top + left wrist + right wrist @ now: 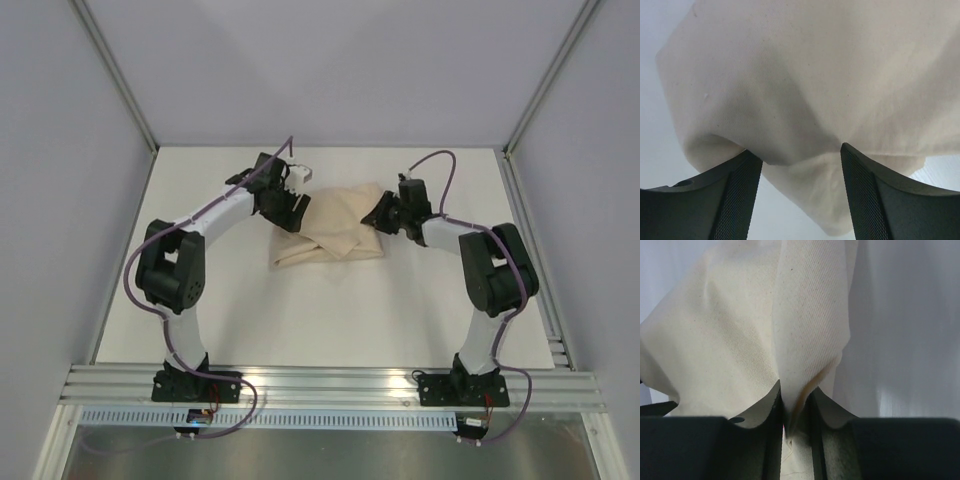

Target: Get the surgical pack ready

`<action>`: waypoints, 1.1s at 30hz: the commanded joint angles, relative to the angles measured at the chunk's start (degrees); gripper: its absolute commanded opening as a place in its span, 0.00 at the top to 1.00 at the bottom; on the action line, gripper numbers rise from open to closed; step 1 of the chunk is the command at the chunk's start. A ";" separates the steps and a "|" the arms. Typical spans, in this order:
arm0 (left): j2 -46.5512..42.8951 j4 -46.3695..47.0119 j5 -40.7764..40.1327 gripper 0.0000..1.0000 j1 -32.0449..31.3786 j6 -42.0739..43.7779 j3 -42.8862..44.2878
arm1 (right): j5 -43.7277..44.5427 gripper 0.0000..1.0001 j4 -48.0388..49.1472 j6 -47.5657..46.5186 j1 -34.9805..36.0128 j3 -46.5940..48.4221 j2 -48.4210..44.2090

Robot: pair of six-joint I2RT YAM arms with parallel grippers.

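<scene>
The surgical pack (330,235) is a folded tan cloth bundle lying on the white table between the two arms. None of its contents show. My left gripper (293,210) is at the bundle's left edge. In the left wrist view this gripper (797,152) stands open, and a hanging fold of the cloth (805,90) reaches down to its black fingertips (747,165) without being clamped. My right gripper (385,215) is at the bundle's right corner. In the right wrist view that gripper (795,395) is shut on a raised fold of the cloth (805,315).
White table (330,310) with an aluminium rail along its near edge (330,385) and a frame post and rail on the right (525,220). Grey walls enclose the left, back and right sides. Purple cables loop off both arms.
</scene>
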 commanded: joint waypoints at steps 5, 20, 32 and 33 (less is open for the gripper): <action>-6.85 -6.65 3.17 0.28 -0.20 3.42 1.37 | 1.54 0.49 -15.55 -11.35 -1.77 9.66 -1.10; -18.20 -4.13 -4.90 0.29 -9.16 23.64 -11.80 | 1.81 0.33 -14.70 4.63 3.67 -12.67 -25.48; -12.49 2.83 -9.23 0.32 -10.75 23.82 -12.51 | -1.71 0.38 -0.72 12.20 9.48 -11.00 -14.92; -12.49 2.66 -8.52 0.34 -10.83 23.73 -12.60 | -2.24 0.38 0.51 12.55 9.66 -11.35 -13.96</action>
